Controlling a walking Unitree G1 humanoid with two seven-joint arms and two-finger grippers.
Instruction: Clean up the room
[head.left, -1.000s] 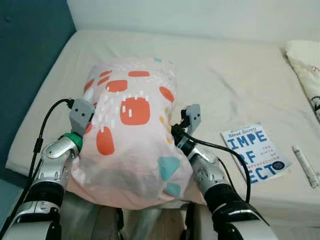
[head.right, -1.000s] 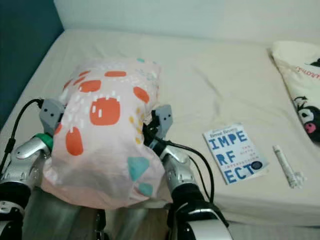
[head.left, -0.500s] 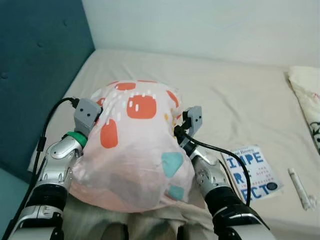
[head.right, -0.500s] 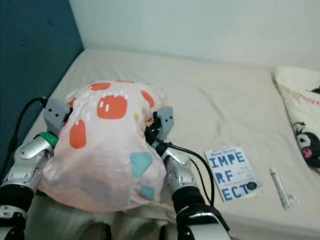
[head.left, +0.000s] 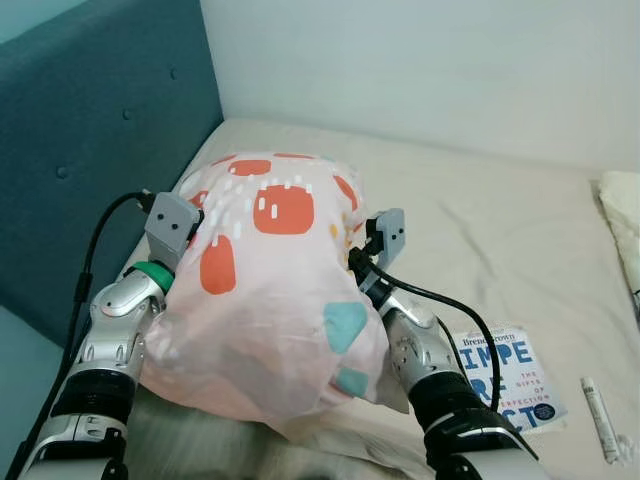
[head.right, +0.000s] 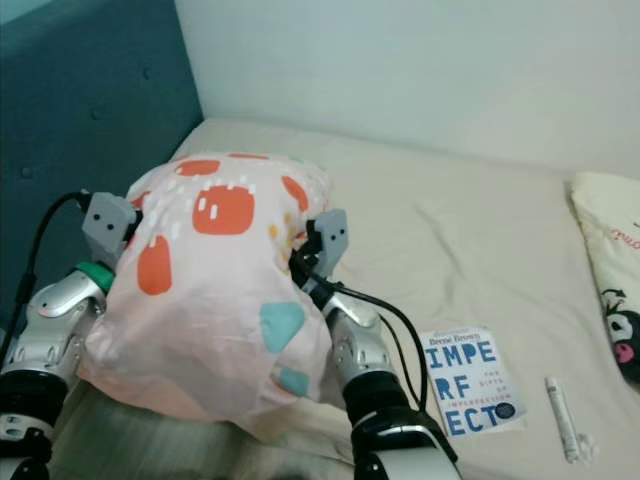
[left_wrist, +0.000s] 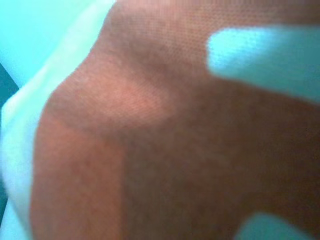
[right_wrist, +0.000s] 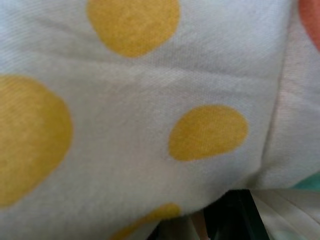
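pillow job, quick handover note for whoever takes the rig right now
Left gripper presses against the left side of the patterned pillow; right gripper presses against its right side. The pillow is squeezed between the two arms and carried above the near part of the bed, toward the teal headboard. The fingers of both are buried in fabric, so open or shut cannot be told.
Done: pillow picked up.
Left: set the pillow down, probably at the headboard end. A blue and white book and a small white tube lie on the bed to the right, and another cushion sits at the far right edge.
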